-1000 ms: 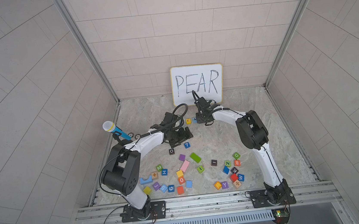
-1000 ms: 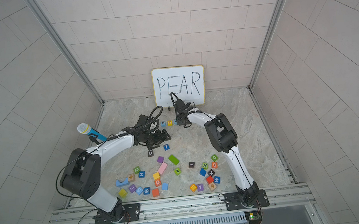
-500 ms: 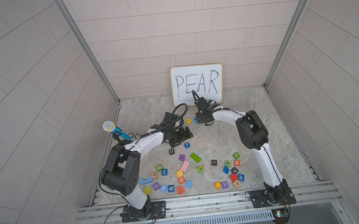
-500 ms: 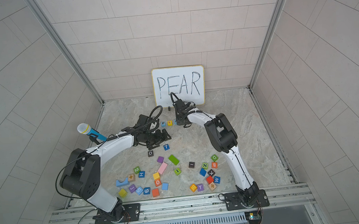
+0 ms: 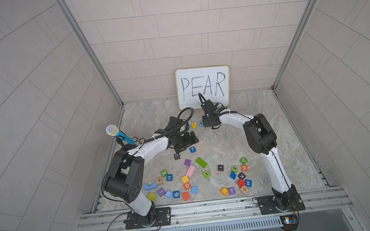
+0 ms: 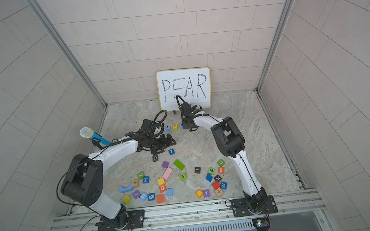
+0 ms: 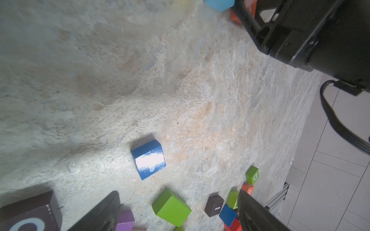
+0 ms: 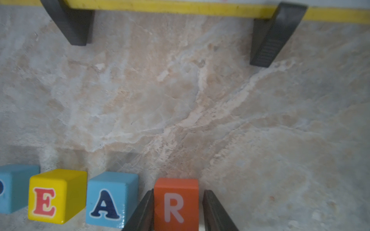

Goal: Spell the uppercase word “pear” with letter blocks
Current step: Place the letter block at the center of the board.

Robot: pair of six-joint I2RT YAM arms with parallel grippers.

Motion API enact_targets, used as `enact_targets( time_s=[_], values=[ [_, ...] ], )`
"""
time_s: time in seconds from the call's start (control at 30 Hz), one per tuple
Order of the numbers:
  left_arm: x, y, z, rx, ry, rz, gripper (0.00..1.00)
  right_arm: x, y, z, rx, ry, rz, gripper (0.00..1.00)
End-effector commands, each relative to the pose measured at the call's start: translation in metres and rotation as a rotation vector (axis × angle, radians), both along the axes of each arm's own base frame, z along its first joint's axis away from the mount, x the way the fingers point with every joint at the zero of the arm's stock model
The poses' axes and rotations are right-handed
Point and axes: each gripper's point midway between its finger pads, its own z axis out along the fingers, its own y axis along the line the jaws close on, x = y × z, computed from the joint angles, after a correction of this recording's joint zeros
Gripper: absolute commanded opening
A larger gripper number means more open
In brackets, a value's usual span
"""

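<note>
Four letter blocks stand in a row on the stone floor in the right wrist view: light-blue P (image 8: 12, 188), yellow E (image 8: 54, 196), light-blue A (image 8: 110, 200), orange R (image 8: 176, 204). My right gripper (image 8: 176, 210) straddles the R, open. One finger (image 8: 144, 212) touches the R and a thin gap shows at the other finger. In a top view P (image 6: 168, 127), E (image 6: 175, 127) and A (image 6: 181, 125) show beside the right gripper (image 6: 186, 126), which hides the R. My left gripper (image 5: 185, 141) hangs open and holds nothing, away from the row.
A whiteboard (image 5: 203, 86) reading PEAR leans on the back wall, its black feet just behind the row. A blue 7 cube (image 5: 192, 149) and a dark O cube (image 5: 176, 155) lie under the left gripper. Several loose blocks lie along the front. A microphone (image 5: 116, 133) stands at the left.
The right jaws have widened slightly around the R block. Neither arm has visibly moved, and the blocks stay in place.
</note>
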Motion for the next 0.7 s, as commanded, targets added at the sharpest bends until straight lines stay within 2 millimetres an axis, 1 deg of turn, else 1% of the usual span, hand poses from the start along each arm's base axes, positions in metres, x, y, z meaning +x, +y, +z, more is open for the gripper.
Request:
enact_targets(
  time_s=[0.0, 0.43, 0.67],
  values=[
    [0.0, 0.002, 0.007, -0.016, -0.024, 0.0, 0.95, 0.003, -0.007, 0.021, 0.001, -0.018, -0.031, 0.43],
    [-0.003, 0.003, 0.009, -0.017, -0.03, -0.002, 0.95, 0.006, -0.003, 0.04, 0.034, -0.044, -0.037, 0.44],
    [-0.003, 0.005, 0.011, -0.015, -0.037, -0.001, 0.95, 0.003, -0.002, 0.043, 0.063, -0.035, -0.039, 0.44]
  ],
)
